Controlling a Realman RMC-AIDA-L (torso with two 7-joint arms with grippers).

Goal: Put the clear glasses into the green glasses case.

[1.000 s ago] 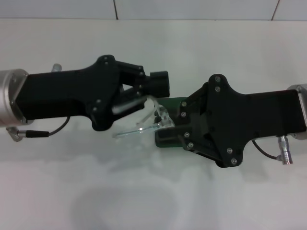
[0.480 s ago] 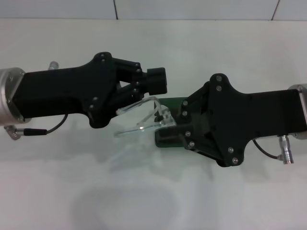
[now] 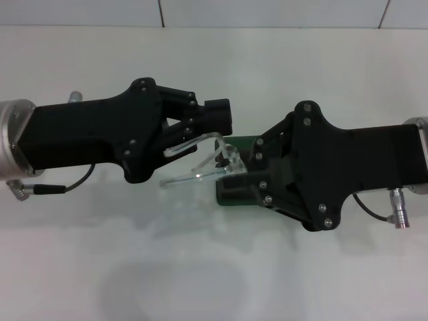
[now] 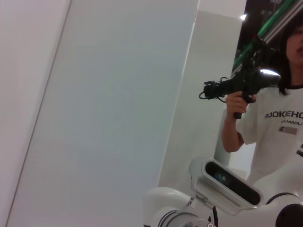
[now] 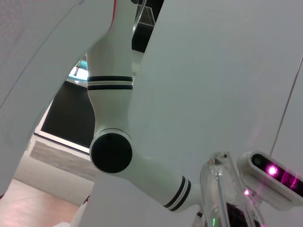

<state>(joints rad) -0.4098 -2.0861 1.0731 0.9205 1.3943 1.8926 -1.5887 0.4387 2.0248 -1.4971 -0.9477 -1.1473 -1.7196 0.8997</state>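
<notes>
In the head view the clear glasses point(image 3: 208, 164) hang tilted above the table, one clear arm reaching past my left gripper point(image 3: 190, 137), which is shut. Their front end reaches over the left end of the green glasses case point(image 3: 235, 194), of which only a dark green strip and a darker patch show. My right gripper point(image 3: 259, 177) covers most of the case from the right and is closed on the glasses' front end. A clear part of the glasses point(image 5: 217, 187) also shows in the right wrist view.
The white table point(image 3: 214, 267) spreads all around both arms, with a tiled wall point(image 3: 267, 12) behind it. In the left wrist view a person point(image 4: 274, 127) holding a camera stands beyond the robot's head point(image 4: 227, 182).
My left gripper has held still, and the glasses hang about as before. The right gripper has held still.
</notes>
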